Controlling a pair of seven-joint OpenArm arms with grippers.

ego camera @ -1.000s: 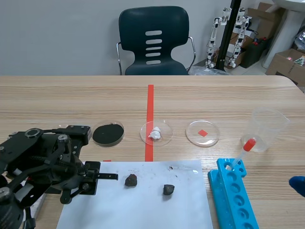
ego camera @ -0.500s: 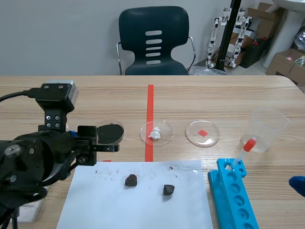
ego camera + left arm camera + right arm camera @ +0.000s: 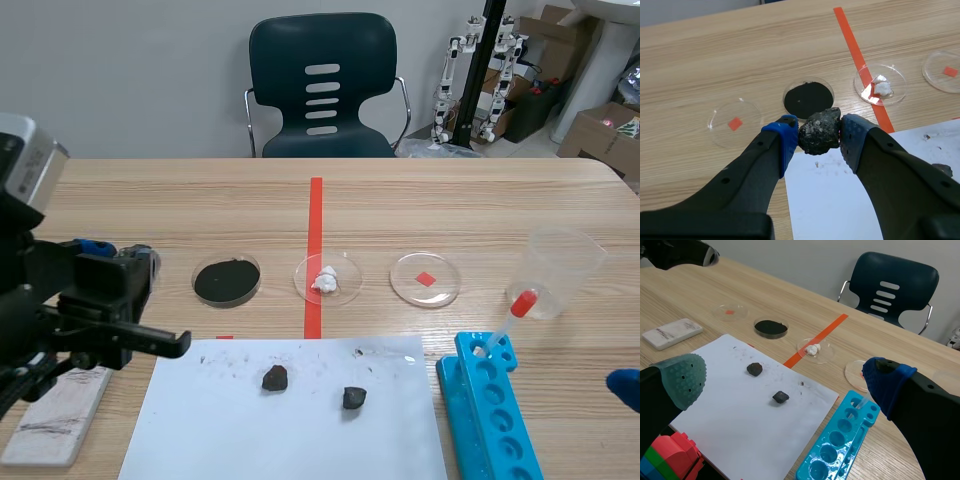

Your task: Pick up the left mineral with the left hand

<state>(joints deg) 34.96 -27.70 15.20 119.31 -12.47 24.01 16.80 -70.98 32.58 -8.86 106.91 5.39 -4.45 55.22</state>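
The left end effector is clamped on the mineral, which hangs in the air above the bench, gripped between the two blue pads. A dish of black powder and the edge of the white paper lie below and ahead of it. The likeliest trouble is a slip. Only the tips of the pads appear to touch the mineral, and its sides are uneven, so a jolt or a quick swing could make it twist free. It might then fall onto the paper or into the dish. Squeezing harder may break off crumbs, as specks already lie on the paper. The mineral is a dark grey to black chunk, rough and lumpy, with small pale glints on its facets, and it fills the gap between the pads. In the scene view a left lump and a right lump rest on the paper, well apart from the raised arm. The right end effector is spread wide, holding nothing, far from the mineral.
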